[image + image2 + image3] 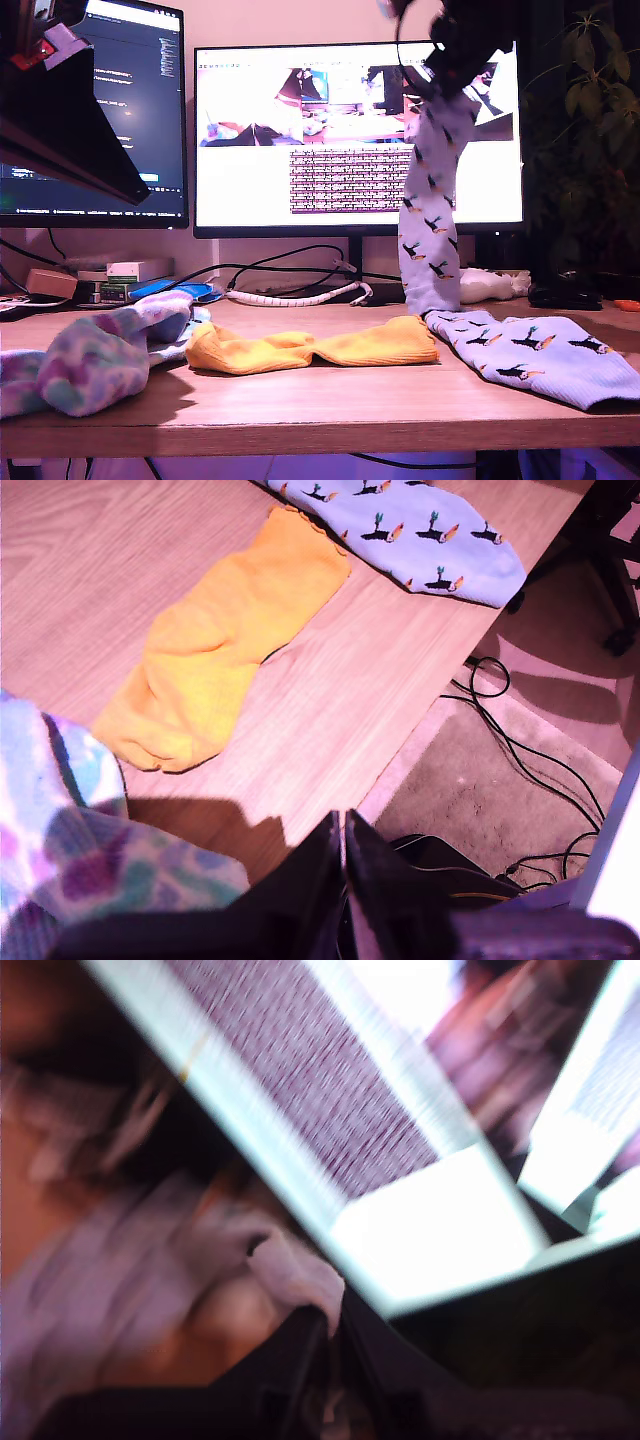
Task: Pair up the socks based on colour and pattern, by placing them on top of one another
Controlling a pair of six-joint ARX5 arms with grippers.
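My second gripper (447, 80) is high at the exterior view's upper right, shut on the cuff of a pale blue bird sock (430, 210) that hangs down to the table. The second wrist view is blurred; it shows the gripper (335, 1315) pinching pale fabric (295, 1270). The matching bird sock (530, 355) (420, 525) lies flat at the exterior view's right. A mustard-yellow sock (310, 350) (225, 630) lies in the middle. Tie-dye socks (90, 365) (60, 850) are heaped at the exterior view's left. My first gripper (343, 830) hovers shut and empty over the table's front edge.
Two lit monitors (350, 130) stand behind the wooden table (330, 405). Cables (290, 295) and small boxes (135, 272) lie at the back, and a plant (590, 130) stands at the exterior view's right. A dark arm body (70, 130) fills that view's upper left. Floor cables (520, 770) lie below the edge.
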